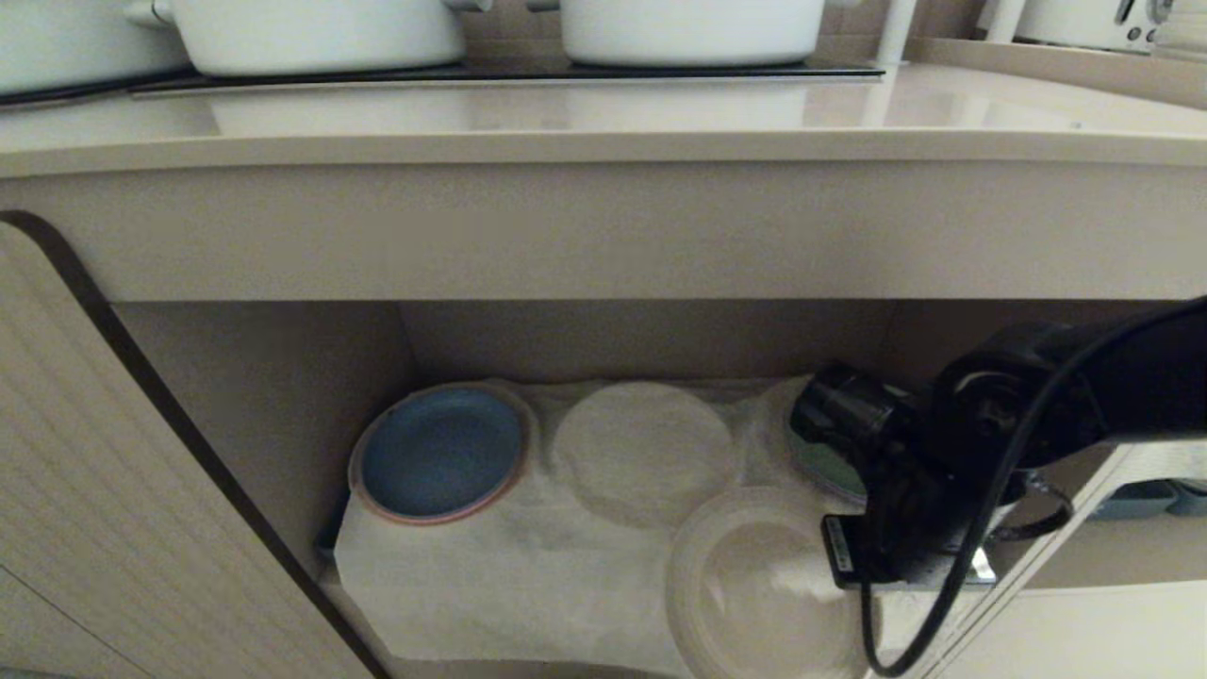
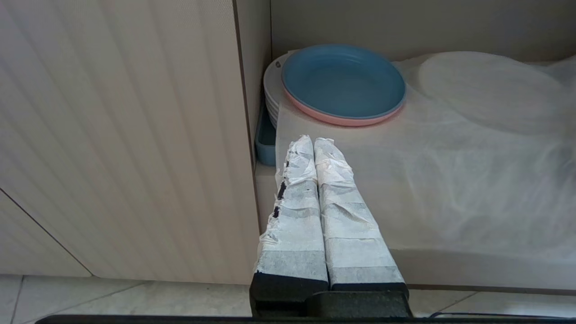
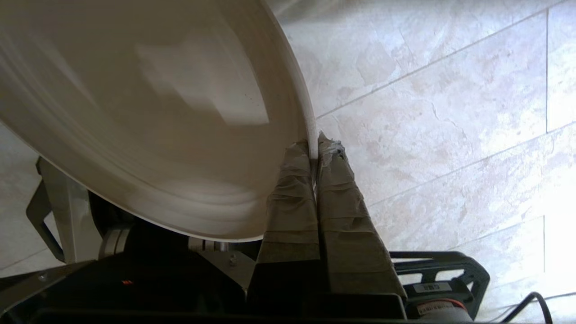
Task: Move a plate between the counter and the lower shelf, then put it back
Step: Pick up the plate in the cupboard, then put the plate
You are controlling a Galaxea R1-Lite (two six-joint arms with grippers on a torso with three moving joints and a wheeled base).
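At five o'clock in the head view we see our right gripper (image 3: 315, 144) clamped on the rim of the plate (image 1: 768, 585), which hangs out in front of the lower shelf (image 1: 528, 566), above the tiled floor (image 3: 427, 112). At ten o'clock of it a blue plate (image 1: 441, 453) rests on the cloth. Our left gripper (image 2: 312, 146) is closed on nothing, pointing toward the blue plate.
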